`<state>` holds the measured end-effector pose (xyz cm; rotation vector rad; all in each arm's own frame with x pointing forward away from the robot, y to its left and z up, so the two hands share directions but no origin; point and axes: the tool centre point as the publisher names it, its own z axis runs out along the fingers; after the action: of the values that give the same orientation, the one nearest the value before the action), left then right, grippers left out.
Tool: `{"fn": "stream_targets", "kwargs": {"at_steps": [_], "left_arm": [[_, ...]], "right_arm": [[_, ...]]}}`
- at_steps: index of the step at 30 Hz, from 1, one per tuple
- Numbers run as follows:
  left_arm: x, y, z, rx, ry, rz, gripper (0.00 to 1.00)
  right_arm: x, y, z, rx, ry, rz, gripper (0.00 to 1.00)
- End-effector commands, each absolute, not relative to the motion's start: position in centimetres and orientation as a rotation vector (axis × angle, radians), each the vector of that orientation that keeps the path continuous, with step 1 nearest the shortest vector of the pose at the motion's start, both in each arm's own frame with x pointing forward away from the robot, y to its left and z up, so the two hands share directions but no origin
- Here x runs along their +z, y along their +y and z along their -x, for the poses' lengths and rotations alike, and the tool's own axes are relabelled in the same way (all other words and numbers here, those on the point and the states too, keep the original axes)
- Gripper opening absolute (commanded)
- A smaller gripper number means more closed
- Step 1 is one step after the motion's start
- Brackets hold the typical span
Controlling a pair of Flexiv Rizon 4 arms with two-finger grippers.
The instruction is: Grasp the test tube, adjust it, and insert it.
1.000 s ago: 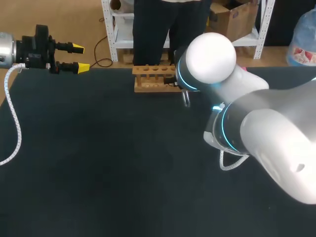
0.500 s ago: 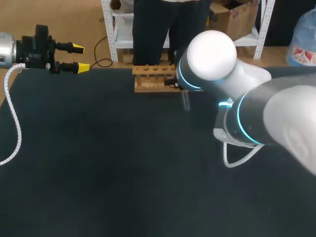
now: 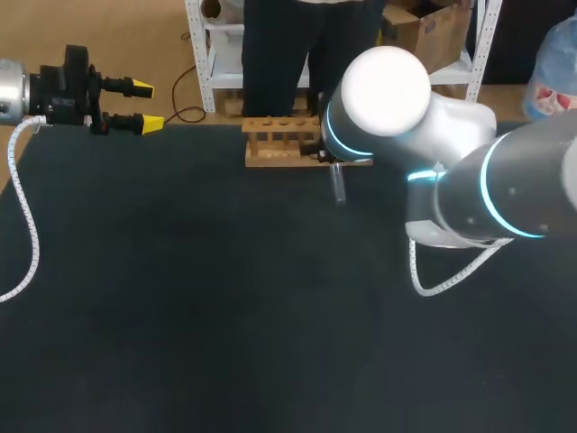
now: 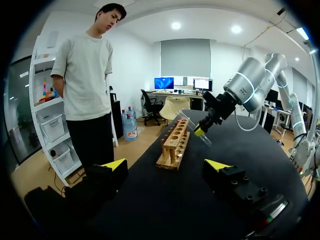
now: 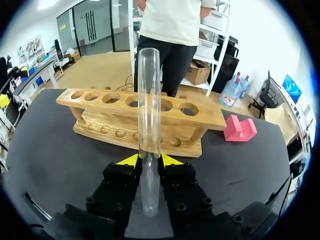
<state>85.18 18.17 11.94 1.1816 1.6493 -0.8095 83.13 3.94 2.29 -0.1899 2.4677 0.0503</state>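
Right pincer (image 5: pixel 150 160) is clamped on the test tube (image 5: pixel 149 100) before the wooden rack (image 5: pixel 210 119), so I judge grasping done, aligning and inserting left; left pincer (image 3: pixel 144 105) gapes empty.

Left fingers (image 3: pixel 140 88) apart; right fingers (image 5: pixel 129 160) clamping test tube (image 5: pixel 148 100)

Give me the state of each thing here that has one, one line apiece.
left gripper: open, holding nothing.
right gripper: shut on the test tube.
test tube: empty, held in front of the rack, not yet inserted.
rack: upright, visible holes empty.
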Motion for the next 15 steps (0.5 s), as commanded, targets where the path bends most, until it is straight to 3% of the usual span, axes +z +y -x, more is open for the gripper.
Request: {"fn": "stream_targets", "kwargs": {"at_steps": [1, 15], "left_arm": [[11.8, 18.2, -85.0, -0.805, 1.644, -1.178, 1.00], [11.8, 18.2, -85.0, -0.805, 1.644, -1.178, 1.00]], "right_arm": [[2.7, 3.8, -83.0, 0.050, 2.477, 0.182, 0.00], [5.3, 2.6, -81.3, 0.064, 2.439, 0.132, 0.00]]}}
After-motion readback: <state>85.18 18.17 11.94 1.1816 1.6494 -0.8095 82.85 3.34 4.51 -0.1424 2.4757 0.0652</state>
